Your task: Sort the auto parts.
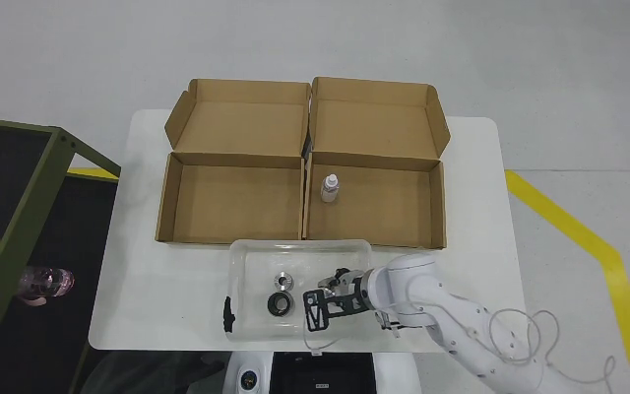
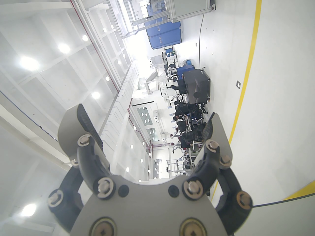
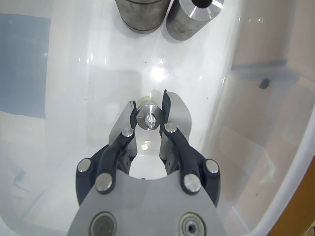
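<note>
we see the right gripper down inside the clear bin, its ribbed pads pinched narrow on a small metal plug. the plug is a short round piece with a little stud on the end facing the wrist and a pale tip at its far end. the pads press on it from both sides, but we cannot tell whether the plug rests on the bin floor or hangs just above it. farther along the same bin stand a grooved bearing and a metal sleeve with a round bore, both upright and just beside each other, well apart from the held plug. from above, the right gripper sits in the near half of the clear bin, close to the grooved bearing, with the metal sleeve just behind it. the bin stands at the near edge of the white table. behind it lie two open cardboard boxes side by side and touching: the left box and the right box. in the right box a white bottle-shaped part lies near the wall shared with the left box. the left gripper is spread wide with nothing between its fingers, pointing out at the workshop hall and away from the table.
</note>
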Action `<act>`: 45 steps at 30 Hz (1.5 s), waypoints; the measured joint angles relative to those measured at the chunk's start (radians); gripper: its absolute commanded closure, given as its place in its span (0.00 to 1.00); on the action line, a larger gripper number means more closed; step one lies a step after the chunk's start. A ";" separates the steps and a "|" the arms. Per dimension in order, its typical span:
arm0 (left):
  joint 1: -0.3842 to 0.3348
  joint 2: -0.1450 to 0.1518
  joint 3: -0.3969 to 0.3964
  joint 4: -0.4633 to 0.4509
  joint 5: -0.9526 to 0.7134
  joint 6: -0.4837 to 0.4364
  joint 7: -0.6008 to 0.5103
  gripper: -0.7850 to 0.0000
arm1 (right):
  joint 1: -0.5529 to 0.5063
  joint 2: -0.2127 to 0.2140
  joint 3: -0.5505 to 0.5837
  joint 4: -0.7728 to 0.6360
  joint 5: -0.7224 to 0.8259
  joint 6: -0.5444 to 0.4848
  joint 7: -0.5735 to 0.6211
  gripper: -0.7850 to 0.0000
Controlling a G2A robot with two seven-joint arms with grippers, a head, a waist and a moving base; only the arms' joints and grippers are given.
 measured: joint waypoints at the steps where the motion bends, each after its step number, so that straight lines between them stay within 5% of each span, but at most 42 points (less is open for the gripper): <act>1: 0.000 0.000 0.000 0.000 0.000 0.000 0.000 0.00 | 0.002 0.000 0.002 -0.005 0.003 0.001 -0.005 1.00; 17: 0.000 0.000 0.000 0.000 0.000 0.000 0.000 0.00 | -0.081 0.027 0.145 -0.201 -0.098 0.105 -0.367 1.00; 28: 0.000 0.000 0.000 0.000 0.000 0.000 0.000 0.00 | -0.167 0.041 0.297 -0.214 -0.149 0.260 -0.690 1.00; 45: 0.000 0.000 0.000 0.000 0.000 0.000 0.000 0.00 | -0.233 0.046 0.438 -0.163 -0.079 0.366 -0.807 1.00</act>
